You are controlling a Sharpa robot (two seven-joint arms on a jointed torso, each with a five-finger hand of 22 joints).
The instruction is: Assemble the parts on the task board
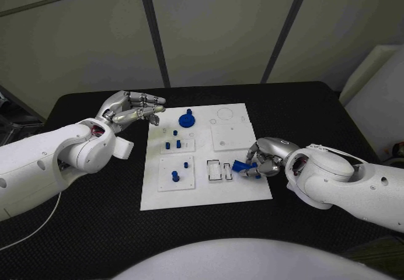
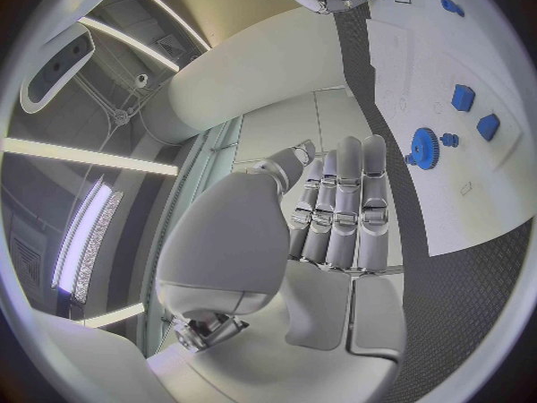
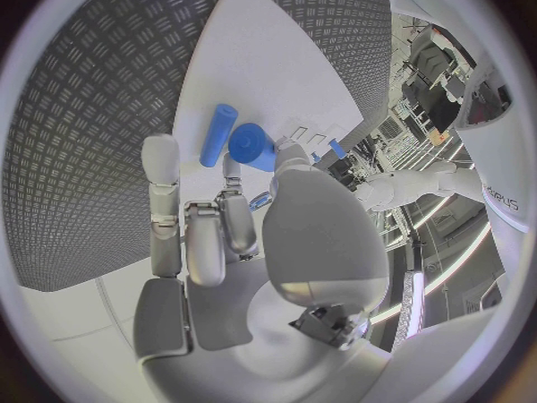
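Black table bears task board [image 1: 202, 195]; right hand [image 1: 268, 157] half-hides its pinched blue part [image 1: 246, 167], left hand [image 1: 131, 109] empty.

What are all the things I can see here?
White task board: one, middle of the black table.
Blue gear part with a knob: one, far part of the board.
Small blue peg parts: a few, blue, left side of the board.
Blue cylinder parts: two, one held at the board's right edge.
Left hand: silver, holds nothing, over the board's far left corner.
Right hand: silver, holding one blue cylinder part.
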